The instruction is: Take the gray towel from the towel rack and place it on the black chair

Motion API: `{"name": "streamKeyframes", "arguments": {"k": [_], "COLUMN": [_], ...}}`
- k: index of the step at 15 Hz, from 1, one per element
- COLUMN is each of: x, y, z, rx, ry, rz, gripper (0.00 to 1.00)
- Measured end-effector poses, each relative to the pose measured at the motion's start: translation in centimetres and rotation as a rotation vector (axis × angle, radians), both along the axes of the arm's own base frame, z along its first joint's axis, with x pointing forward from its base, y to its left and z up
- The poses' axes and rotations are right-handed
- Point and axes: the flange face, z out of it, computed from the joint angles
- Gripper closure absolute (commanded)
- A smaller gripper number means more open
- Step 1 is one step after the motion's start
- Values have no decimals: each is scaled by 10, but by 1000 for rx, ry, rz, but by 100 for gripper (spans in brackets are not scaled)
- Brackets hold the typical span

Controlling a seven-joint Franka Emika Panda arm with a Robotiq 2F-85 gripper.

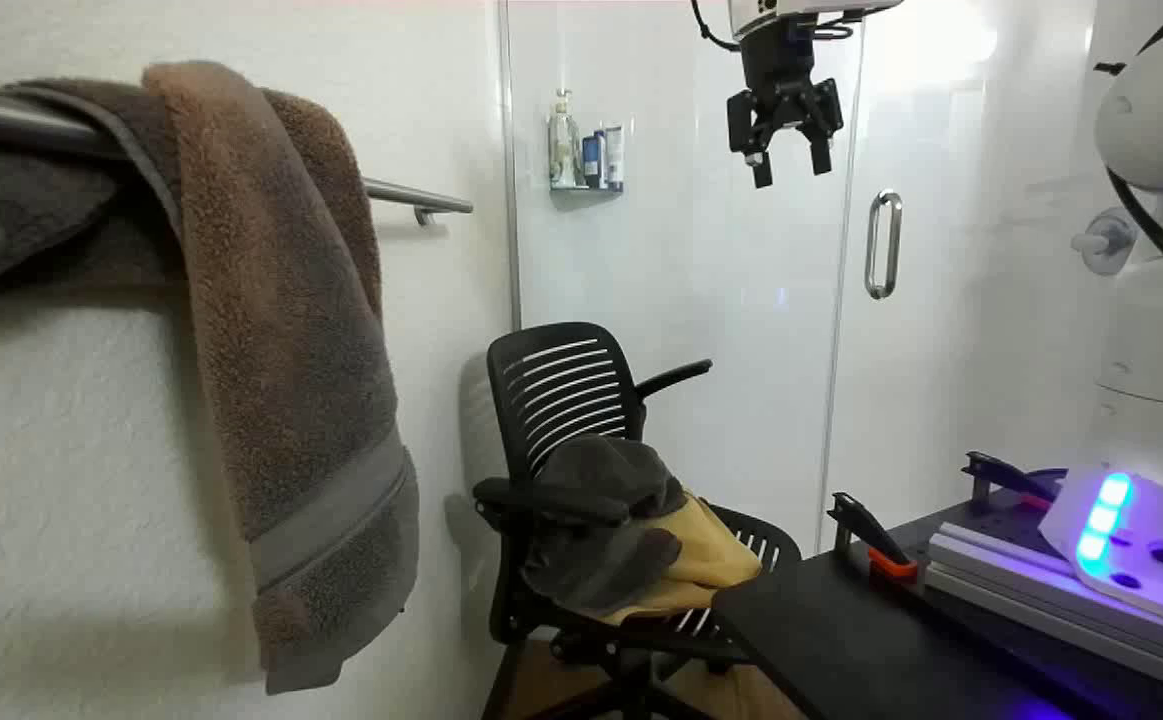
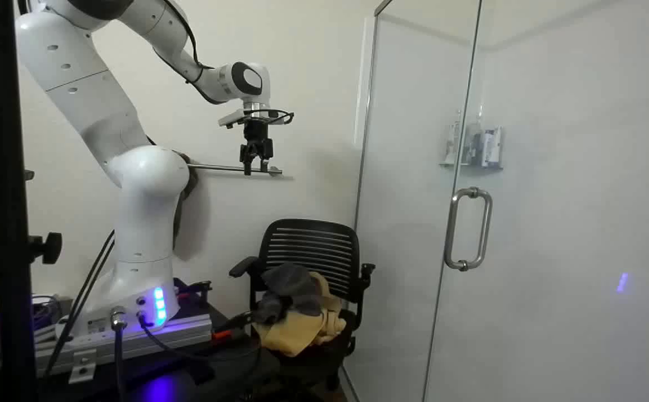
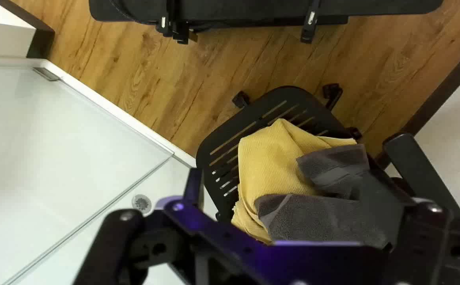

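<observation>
A dark gray towel (image 1: 591, 560) lies crumpled on a yellow cloth (image 1: 706, 545) on the seat of the black chair (image 1: 566, 385). The pile also shows in an exterior view as the gray towel (image 2: 293, 285), and in the wrist view as the gray towel (image 3: 313, 215) and yellow cloth (image 3: 271, 162). A brown-gray towel (image 1: 291, 350) hangs over the metal towel rack (image 1: 421, 197). In an exterior view the robot hides most of that towel. My gripper (image 1: 791, 168), also seen in an exterior view (image 2: 256, 167), points down, open and empty, well above the chair.
A black table (image 1: 871, 640) carries the robot base and clamps beside the chair. A glass shower door with a metal handle (image 2: 450, 234) stands near the chair. A small shelf with bottles (image 1: 586, 160) is behind the glass. The chair armrest (image 3: 419, 170) sticks up beside the towels.
</observation>
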Motion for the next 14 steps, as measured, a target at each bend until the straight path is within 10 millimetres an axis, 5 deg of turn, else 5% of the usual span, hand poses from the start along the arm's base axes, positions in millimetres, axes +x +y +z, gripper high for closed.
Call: {"name": "streamKeyframes", "arguments": {"k": [6, 14], "x": [-4, -53], "y": [12, 128], "z": [-2, -8], "rx": [31, 112], "ry": [23, 18], "rz": [71, 484], "gripper": [0, 0]}}
